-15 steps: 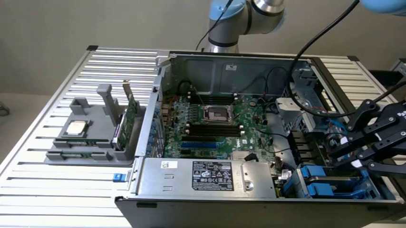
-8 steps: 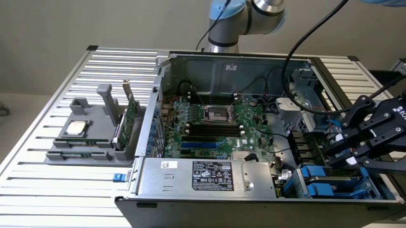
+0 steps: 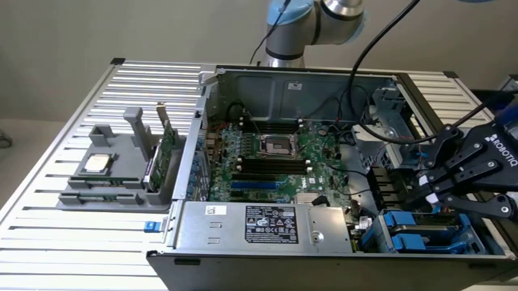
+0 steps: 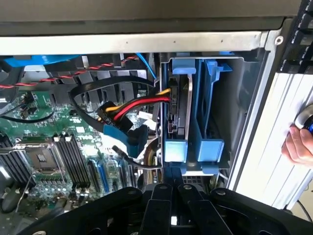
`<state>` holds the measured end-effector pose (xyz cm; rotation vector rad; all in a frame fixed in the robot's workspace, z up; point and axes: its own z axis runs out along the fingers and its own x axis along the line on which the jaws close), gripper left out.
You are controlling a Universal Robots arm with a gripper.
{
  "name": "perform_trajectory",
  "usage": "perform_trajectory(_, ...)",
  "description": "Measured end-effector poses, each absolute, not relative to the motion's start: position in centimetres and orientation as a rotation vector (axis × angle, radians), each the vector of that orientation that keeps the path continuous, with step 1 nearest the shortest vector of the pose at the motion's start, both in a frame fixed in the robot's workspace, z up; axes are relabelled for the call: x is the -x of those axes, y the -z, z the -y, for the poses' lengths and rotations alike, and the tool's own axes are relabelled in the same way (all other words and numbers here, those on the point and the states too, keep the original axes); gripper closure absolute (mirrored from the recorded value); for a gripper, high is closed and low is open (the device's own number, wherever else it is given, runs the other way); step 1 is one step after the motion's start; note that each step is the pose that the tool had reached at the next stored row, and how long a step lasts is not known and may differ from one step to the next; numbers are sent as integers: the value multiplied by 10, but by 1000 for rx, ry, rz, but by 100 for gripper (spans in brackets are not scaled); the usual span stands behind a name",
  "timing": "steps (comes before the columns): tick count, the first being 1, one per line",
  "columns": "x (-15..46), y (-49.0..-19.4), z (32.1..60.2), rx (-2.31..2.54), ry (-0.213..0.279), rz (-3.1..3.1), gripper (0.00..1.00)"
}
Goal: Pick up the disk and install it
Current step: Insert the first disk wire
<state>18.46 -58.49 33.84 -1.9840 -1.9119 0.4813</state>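
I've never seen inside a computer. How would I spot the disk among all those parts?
Start with the open computer case on the slatted table. Go to its front corner on the exterior view's right, just under the black gripper, where blue plastic bays stand side by side. The disk is the flat grey slab standing in one blue carrier; the bay beside it is empty.

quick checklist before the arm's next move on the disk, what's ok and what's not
1. Gripper shut: ok, jaws closed.
2. Gripper holding the disk: not ok, it is empty.
3. Disk in its blue carrier in the drive bay: ok, it stands on edge there.
4. Cables at the disk's edge: plugged in.
5. A person's hand beside the case: not ok.
6. Second blue carrier: it holds no disk.
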Motion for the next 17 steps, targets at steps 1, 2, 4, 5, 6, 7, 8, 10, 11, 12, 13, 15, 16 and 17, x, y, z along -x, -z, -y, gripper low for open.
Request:
perform_trajectory(1,-182,-339,585,1988,-475,1916,89)
perform_trajectory(2,-179,-339,585,1993,-468,1921,89)
perform_trajectory(4,-173,-339,585,2002,-453,1930,89)
perform_trajectory(5,-170,-339,585,2006,-447,1934,89)
perform_trajectory(6,-167,-339,585,2011,-439,1938,89)
perform_trajectory(7,-165,-339,585,2016,-432,1943,89)
perform_trajectory(8,-163,-340,585,2020,-424,1948,89)
perform_trajectory(10,-159,-340,585,2033,-405,1960,89)
perform_trajectory(11,-157,-340,585,2039,-395,1966,89)
perform_trajectory(12,-155,-341,585,2046,-383,1974,89)
perform_trajectory(13,-153,-341,585,2054,-371,1981,89)
perform_trajectory(15,-150,-341,585,2068,-346,1995,89)
perform_trajectory(16,-148,-341,585,2076,-334,2003,89)
perform_trajectory(17,-146,-341,585,2083,-321,2010,89)
